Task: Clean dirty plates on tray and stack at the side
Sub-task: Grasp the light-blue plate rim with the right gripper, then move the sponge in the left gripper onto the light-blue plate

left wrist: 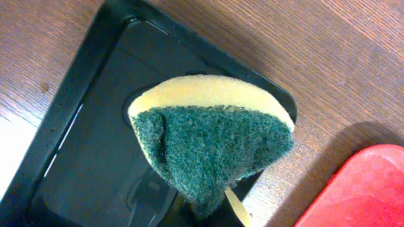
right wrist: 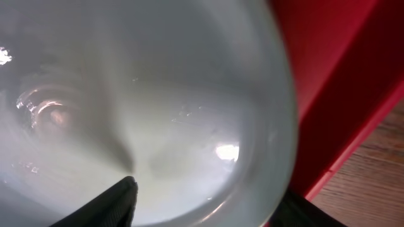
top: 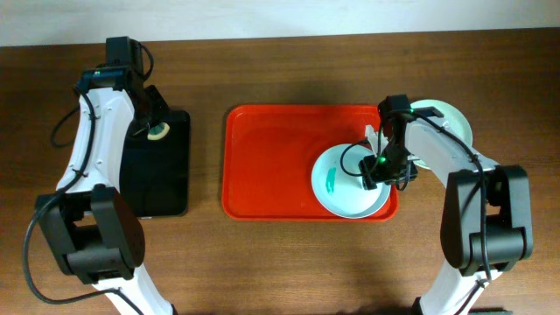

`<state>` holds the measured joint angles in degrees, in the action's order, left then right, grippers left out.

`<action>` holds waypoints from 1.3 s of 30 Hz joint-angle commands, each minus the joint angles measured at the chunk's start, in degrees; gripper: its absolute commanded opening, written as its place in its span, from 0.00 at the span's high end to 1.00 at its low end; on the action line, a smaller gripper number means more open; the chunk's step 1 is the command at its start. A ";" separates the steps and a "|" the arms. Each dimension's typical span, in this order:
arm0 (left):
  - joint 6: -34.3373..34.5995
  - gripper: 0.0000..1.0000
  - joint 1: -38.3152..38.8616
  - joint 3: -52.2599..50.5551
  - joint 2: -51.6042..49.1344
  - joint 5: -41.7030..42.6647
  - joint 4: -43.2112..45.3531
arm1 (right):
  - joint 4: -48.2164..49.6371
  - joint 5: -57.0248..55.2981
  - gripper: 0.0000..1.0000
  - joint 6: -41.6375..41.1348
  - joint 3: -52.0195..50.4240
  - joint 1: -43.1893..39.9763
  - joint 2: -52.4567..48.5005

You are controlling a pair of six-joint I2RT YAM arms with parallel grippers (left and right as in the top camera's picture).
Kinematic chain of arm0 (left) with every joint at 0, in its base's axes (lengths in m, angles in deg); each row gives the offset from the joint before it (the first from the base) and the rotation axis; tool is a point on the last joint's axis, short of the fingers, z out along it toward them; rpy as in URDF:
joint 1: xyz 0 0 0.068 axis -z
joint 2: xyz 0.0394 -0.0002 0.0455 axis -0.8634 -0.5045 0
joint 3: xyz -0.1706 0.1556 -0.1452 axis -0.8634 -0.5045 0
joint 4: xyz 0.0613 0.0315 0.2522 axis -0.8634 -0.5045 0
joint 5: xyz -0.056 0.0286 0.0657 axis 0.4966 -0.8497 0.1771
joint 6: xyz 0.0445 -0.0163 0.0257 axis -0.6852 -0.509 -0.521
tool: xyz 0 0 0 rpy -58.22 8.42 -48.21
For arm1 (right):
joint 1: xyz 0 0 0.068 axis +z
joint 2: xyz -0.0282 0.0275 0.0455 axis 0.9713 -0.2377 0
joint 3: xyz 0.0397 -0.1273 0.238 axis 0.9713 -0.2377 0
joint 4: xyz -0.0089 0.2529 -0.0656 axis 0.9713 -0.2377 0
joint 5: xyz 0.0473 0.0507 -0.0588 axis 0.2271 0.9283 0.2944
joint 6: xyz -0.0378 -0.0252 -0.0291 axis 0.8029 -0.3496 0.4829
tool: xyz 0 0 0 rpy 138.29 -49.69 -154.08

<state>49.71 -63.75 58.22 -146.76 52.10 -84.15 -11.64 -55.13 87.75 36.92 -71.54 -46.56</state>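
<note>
A pale plate (top: 346,179) with a teal-green smear (top: 332,181) lies at the right end of the red tray (top: 271,157). My right gripper (top: 374,171) is low over the plate's right rim. In the right wrist view its jaws straddle that rim: one finger (right wrist: 117,198) is inside the plate (right wrist: 158,107), the other outside by the tray wall (right wrist: 334,75), and the gripper (right wrist: 208,202) is open. Another pale green plate (top: 446,118) lies on the table right of the tray, partly under the arm. My left gripper (top: 156,129) is shut on a folded yellow-and-green sponge (left wrist: 211,145).
A narrow black tray (top: 162,175) lies left of the red tray, and the sponge hangs over its far end (left wrist: 82,145). The red tray's corner (left wrist: 360,189) shows at the lower right of the left wrist view. Bare wooden table (top: 289,262) surrounds both trays.
</note>
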 commanded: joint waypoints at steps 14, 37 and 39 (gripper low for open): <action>-8.09 1.00 2.36 -0.11 -0.28 17.25 1.14 | 9.31 -0.46 0.93 -13.20 -2.16 0.15 -0.13; -3.02 1.00 27.80 -9.68 -0.31 18.58 12.83 | 28.68 6.91 0.96 -26.10 -2.16 12.92 -0.20; -2.27 1.00 27.82 -10.54 -0.31 18.60 14.14 | 29.90 6.91 0.96 -26.08 -2.16 13.75 -0.31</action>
<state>45.86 -35.47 48.77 -146.76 70.24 -71.38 16.95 -48.95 62.81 35.07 -58.93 -46.29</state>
